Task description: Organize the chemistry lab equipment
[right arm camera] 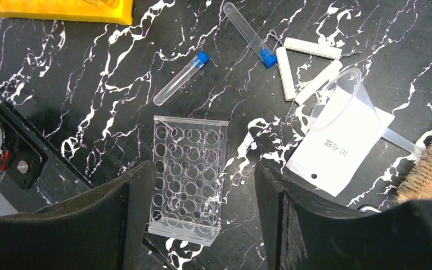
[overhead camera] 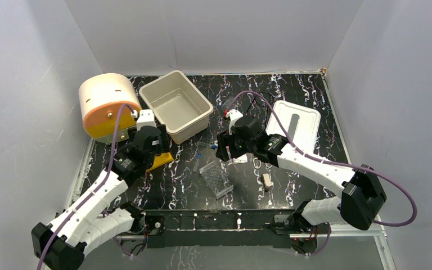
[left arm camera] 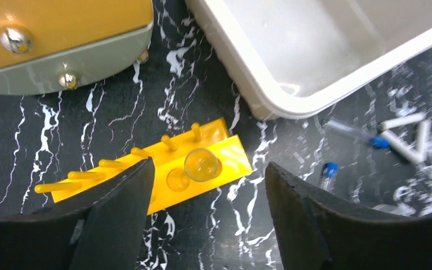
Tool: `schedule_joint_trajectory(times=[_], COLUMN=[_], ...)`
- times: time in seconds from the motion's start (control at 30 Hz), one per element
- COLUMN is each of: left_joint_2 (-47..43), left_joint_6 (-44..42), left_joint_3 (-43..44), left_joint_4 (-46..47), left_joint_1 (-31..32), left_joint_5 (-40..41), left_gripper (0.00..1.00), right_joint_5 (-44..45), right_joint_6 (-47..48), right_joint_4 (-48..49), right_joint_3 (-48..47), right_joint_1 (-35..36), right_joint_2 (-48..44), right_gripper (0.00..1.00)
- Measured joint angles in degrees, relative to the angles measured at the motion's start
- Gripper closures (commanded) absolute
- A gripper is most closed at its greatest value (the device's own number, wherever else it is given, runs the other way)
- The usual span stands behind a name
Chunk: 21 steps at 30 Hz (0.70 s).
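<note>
The yellow tube rack [left arm camera: 163,169] lies on the table with a clear glass tube [left arm camera: 202,164] standing in one hole. My left gripper [left arm camera: 208,225] is open and empty just above and near of it, the left finger over the rack's edge. The clear well tray [right arm camera: 187,171] lies flat, and my right gripper [right arm camera: 205,225] hangs open and empty above and beyond its far end. Two blue-capped tubes [right arm camera: 181,79] [right arm camera: 248,34], the white triangle [right arm camera: 306,67] and a clear funnel-shaped cup [right arm camera: 343,98] lie beyond it. A wooden clamp [overhead camera: 266,181] lies to the right.
The beige tub [overhead camera: 175,105] stands at the back, empty, with its white lid [overhead camera: 293,125] to the right. A round cream and orange device [overhead camera: 108,105] sits at the back left. A white packet [right arm camera: 340,146] and a bristle brush [right arm camera: 430,166] lie by the cup.
</note>
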State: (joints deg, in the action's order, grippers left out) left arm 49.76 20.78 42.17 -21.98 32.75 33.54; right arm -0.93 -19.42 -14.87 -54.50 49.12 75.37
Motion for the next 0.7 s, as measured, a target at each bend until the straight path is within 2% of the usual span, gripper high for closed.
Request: schedule_joint_trajectory(times=[0.1, 0.27, 0.33, 0.4, 0.43, 0.47, 0.63, 0.7], left_joint_2=[0.5, 2.2, 2.9, 3.5, 3.7, 3.6, 2.0, 1.5], left_joint_6=[1.4, 7.0, 10.1, 15.0, 17.9, 21.2, 34.6, 39.1], left_joint_3=[6.2, 18.2, 21.9, 25.5, 26.8, 27.5, 25.6, 24.3], left_joint_4=[-3.5, -13.0, -17.9, -24.4, -27.9, -31.2, -45.8, -50.3], left_joint_1=[0.0, 0.0, 0.0, 0.0, 0.0, 0.0, 0.0, 0.0], left_joint_5=[-0.2, -1.7, -2.3, -2.9, -3.1, -3.1, -1.8, -0.7], left_gripper=[0.13, 0.12, 0.2, 0.37, 0.43, 0.44, 0.7, 0.75], right_joint_5=[-0.4, -0.9, -1.0, -1.2, -1.4, -1.6, -2.6, -2.7], right_joint_6=[-0.2, -0.7, -1.1, -1.5, -1.7, -1.9, -3.9, -4.7], right_joint_4=[0.0, 0.0, 0.0, 0.0, 0.0, 0.0, 0.4, 0.8], right_joint_3=[0.0, 0.0, 0.0, -0.1, -0.3, -0.6, -3.2, -4.2], right_joint_1=[0.0, 0.0, 0.0, 0.0, 0.0, 0.0, 0.3, 0.6], right_joint_2=[-0.2, -0.4, -0.4, -0.2, 0.2, 0.7, 5.3, 7.4], right_gripper=[0.27, 0.27, 0.28, 0.29, 0.3, 0.3, 0.31, 0.32])
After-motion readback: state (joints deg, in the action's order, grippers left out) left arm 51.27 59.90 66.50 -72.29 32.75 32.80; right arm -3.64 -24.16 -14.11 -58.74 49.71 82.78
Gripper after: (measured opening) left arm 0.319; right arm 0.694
